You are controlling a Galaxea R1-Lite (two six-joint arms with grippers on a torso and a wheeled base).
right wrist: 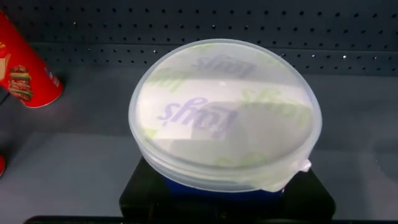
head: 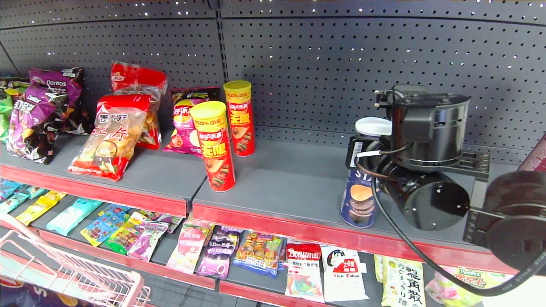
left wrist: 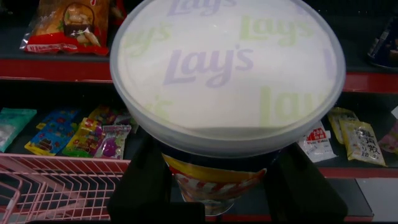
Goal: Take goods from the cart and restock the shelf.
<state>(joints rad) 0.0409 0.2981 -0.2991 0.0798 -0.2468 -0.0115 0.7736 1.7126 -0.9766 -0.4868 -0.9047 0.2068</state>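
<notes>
Right arm (head: 431, 187) lies level, coming in from the right, its gripper (head: 362, 155) clamped around a blue can (head: 357, 200). Left gripper (left wrist: 214, 193) clasps a second can (left wrist: 227, 93), fingers (left wrist: 140, 186) either side below the lid.

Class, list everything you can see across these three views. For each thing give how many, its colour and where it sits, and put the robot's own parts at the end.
Purple chip bags: two, purple, upper shelf's left end.
Red snack bags: two, red, right of those.
Red chip cans: two, yellow-lidded, upright mid-shelf.
Pink chip bag: one, pink, behind the red cans.
Blue chip can: one, white-lidded, upright near shelf front.
Yellow-red chip can: one, clear-lidded, held before the shelves.
Sachets: many, mixed colours, lower shelf.
Cart: one, pink wire, lower left.
Right pincer: one, black, shut on blue chip can.
Left pincer: one, black, shut on yellow-red chip can.
</notes>
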